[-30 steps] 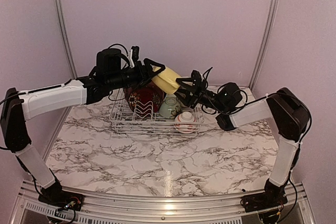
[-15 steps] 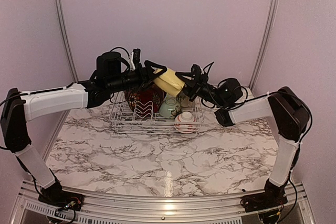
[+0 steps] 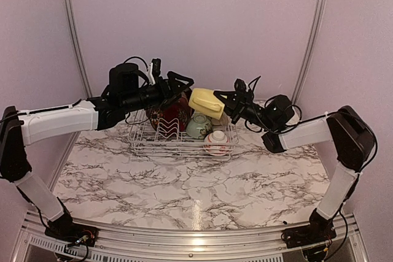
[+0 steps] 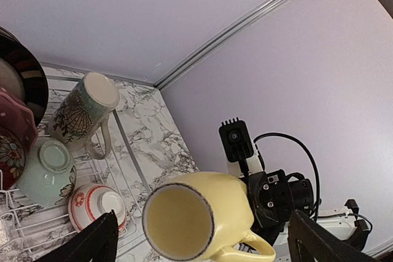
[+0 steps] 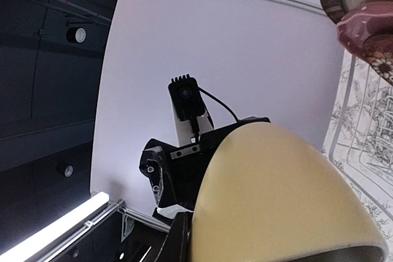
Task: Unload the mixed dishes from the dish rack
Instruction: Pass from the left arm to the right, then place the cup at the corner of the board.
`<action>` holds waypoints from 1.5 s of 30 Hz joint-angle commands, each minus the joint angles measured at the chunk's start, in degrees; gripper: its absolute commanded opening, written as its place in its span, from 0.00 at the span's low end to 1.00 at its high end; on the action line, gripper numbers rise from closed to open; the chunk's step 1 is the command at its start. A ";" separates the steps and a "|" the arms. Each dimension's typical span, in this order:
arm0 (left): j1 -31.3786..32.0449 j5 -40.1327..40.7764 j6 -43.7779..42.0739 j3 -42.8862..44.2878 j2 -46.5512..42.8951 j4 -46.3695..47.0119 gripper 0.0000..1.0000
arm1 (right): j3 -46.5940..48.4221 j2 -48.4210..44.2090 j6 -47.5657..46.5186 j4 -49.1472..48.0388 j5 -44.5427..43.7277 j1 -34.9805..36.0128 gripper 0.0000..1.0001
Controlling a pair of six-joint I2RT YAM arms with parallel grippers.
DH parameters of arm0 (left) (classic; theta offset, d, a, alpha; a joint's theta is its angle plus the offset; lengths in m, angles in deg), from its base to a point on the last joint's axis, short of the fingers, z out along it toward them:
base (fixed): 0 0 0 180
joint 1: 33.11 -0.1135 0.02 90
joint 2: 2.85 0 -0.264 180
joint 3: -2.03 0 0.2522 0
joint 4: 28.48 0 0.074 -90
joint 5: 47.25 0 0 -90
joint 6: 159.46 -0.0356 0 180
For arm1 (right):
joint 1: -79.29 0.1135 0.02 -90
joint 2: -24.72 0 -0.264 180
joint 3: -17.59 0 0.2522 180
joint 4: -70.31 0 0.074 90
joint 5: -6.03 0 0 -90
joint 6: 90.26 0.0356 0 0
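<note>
Handover above the rack (image 3: 184, 151): the left gripper (image 3: 186, 85) had just sprung wide, letting go, while the right gripper (image 3: 223, 100) had clamped onto the mug (image 3: 206, 103) (held sideways, in mid-air), so it alone could set it down.

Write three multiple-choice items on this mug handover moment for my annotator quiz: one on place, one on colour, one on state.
1. Where is the yellow mug?
A. standing on the marble tabletop
B. held in the air by the right gripper
C. resting on a plate

2. What colour is the small bowl at the dish rack's near right corner?
A. blue
B. black
C. red and white

3. The left gripper is:
A. open
B. shut on the mug
C. shut on a plate

Answers: B, the right gripper holds it aloft; C, red pattern on white; A, its fingers stand wide apart, clear of the mug.
</note>
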 commanded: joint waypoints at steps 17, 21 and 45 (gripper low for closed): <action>-1.53 17.67 -12.00 -15.58 -27.59 -18.21 0.99 | 11.28 -28.54 -85.19 99.24 -45.77 -16.43 0.00; -1.12 17.59 -11.78 -17.23 -29.47 -18.36 0.99 | 17.09 -21.26 -90.28 111.42 -60.60 -16.43 0.00; 1.22 16.27 -12.62 -19.62 -29.96 -16.87 0.99 | 31.80 0.39 -96.11 132.19 -36.34 -27.62 0.00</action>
